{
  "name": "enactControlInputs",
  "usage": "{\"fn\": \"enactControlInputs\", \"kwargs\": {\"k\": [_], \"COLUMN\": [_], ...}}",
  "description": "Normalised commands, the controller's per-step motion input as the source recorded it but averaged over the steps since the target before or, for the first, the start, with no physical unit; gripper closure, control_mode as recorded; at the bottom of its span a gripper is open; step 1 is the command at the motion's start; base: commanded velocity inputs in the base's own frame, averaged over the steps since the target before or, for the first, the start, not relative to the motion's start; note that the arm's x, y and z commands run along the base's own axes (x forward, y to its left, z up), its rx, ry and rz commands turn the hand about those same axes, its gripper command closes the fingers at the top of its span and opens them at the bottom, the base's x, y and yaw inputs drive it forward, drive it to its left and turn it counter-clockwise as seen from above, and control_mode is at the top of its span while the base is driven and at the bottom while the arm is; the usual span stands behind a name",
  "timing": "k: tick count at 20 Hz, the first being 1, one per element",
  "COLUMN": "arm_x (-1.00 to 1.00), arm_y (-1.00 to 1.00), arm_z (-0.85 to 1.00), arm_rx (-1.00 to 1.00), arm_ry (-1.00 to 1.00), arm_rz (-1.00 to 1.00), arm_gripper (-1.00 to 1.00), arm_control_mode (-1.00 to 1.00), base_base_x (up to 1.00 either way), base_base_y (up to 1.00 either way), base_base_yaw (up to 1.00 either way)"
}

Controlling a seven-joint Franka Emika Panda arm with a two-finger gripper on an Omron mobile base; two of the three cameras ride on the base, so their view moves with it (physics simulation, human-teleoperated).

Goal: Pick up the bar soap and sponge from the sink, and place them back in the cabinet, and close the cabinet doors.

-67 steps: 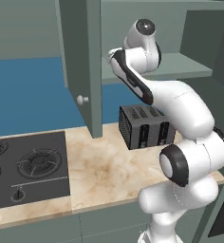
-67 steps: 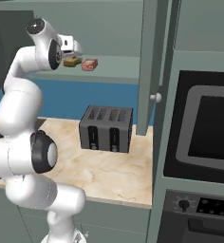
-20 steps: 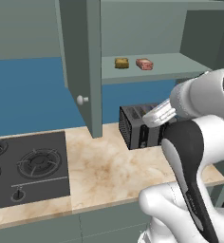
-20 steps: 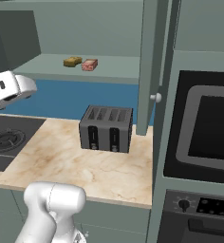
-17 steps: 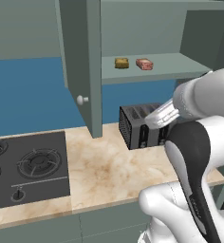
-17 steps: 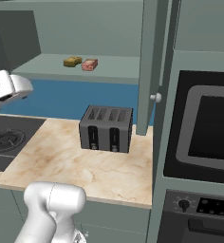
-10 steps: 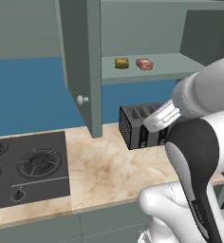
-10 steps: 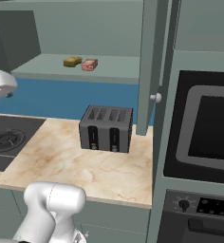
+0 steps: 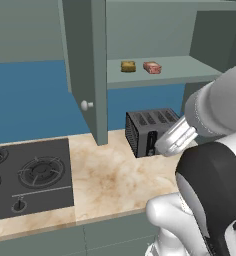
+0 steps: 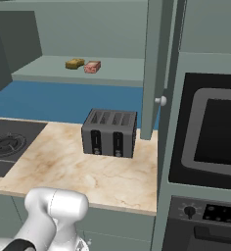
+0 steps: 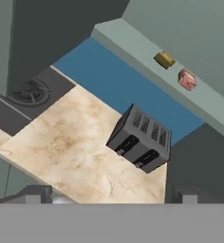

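Flat, even rendered light with no clear source, soft faint shadows under the toaster (image 10: 109, 132), no glare, sharp focus throughout, slight pixel coarseness, no edge distortion

Mustard-yellow sponge block (image 9: 128, 66) beside pinkish-red bar soap (image 9: 152, 67) on grey-green cabinet shelf (image 9: 190, 67); dark grey toaster (image 10: 110, 132) on beige marbled counter (image 10: 73, 164); blue backsplash wall (image 9: 30, 100)
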Motion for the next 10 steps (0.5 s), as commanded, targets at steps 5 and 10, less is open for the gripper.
{"fn": "enactControlInputs", "kwargs": {"k": [5,10], "arm_x": [-0.20,-0.01], "arm_y": [0.19,0.26], "arm_z": [0.00,0.00], "arm_rx": [-0.10,-0.08], "arm_ry": [0.00,0.00], "arm_rz": [0.06,0.14], "arm_gripper": [-1.00,-1.00], "arm_control_mode": [-1.00,-1.00], "base_base_x": [0.00,0.00], "base_base_y": [0.00,0.00], "base_base_yaw": [0.00,0.00]}}
